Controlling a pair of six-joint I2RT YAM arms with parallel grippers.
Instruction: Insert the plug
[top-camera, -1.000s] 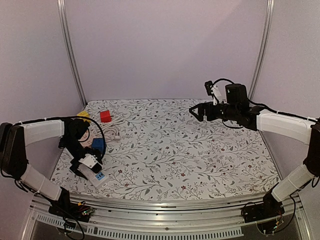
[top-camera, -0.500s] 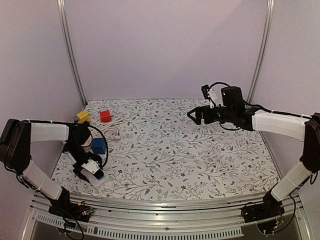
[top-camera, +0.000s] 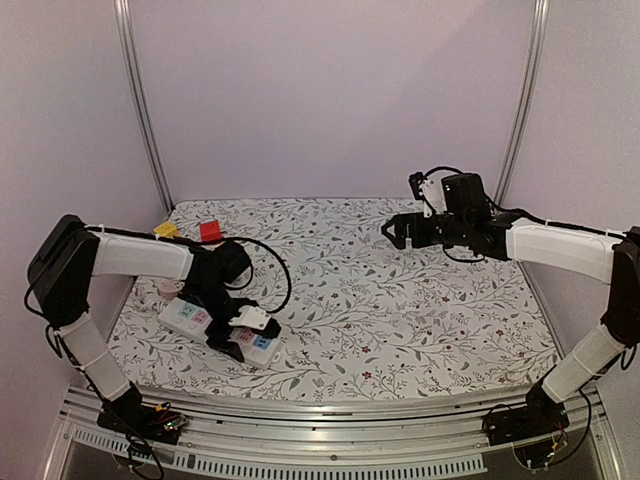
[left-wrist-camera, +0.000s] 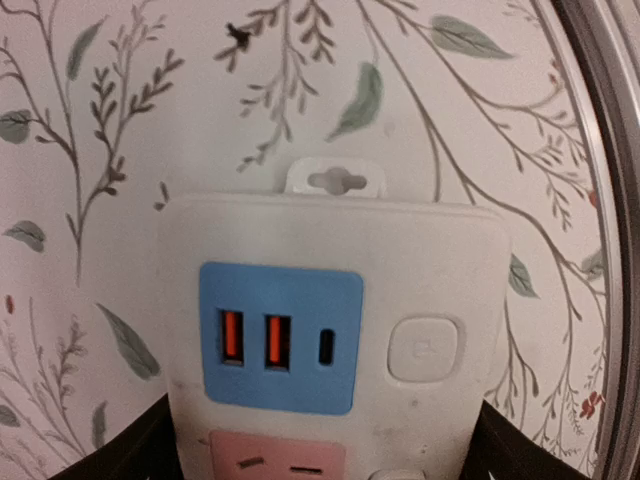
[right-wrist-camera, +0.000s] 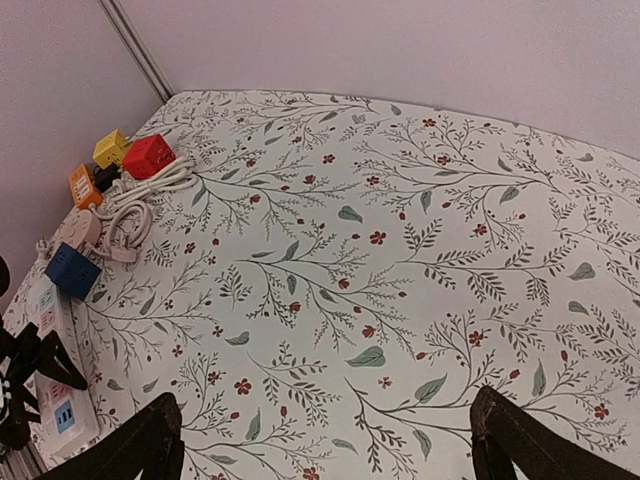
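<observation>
**Top external view.** The left gripper (top-camera: 243, 338) was set on the near end of the white power strip (top-camera: 190, 315), which lay flat on the floral table (top-camera: 400, 320). The right gripper (top-camera: 398, 228) was held aloft, well apart from it across the table. A red cube (top-camera: 211, 231) and a yellow cube (top-camera: 167, 229) were placed beyond the left gripper, at the far corner. No plug was carried by either tool. The step in hand was judged to be the dragging of the strip to the right across the table. It would be done well if the strip were laid flat and square, with its socket faces left uncovered for the other arm.

**Left wrist view.** The strip was flanked on both sides by the dark fingers (left-wrist-camera: 125, 455), so this tool was judged to be clamped on it. A pink socket panel (left-wrist-camera: 280, 462) was seen between the fingers, a blue USB panel (left-wrist-camera: 280, 340) and a button (left-wrist-camera: 425, 350) just ahead, and a hanging tab (left-wrist-camera: 335, 180) farthest ahead.

**Right wrist view.** The fingers were spread wide, with nothing between them. Far ahead and to the left lay a coiled white cable (right-wrist-camera: 135, 200) with what was taken to be the plug (right-wrist-camera: 88, 228). It lay near an orange cube (right-wrist-camera: 82, 185) and a blue cube (right-wrist-camera: 72, 270).

**Containers.** No container was shown. Nothing was inserted in the sockets visible at the left wrist. Whether the blue cube was seated on the strip could not be told.
</observation>
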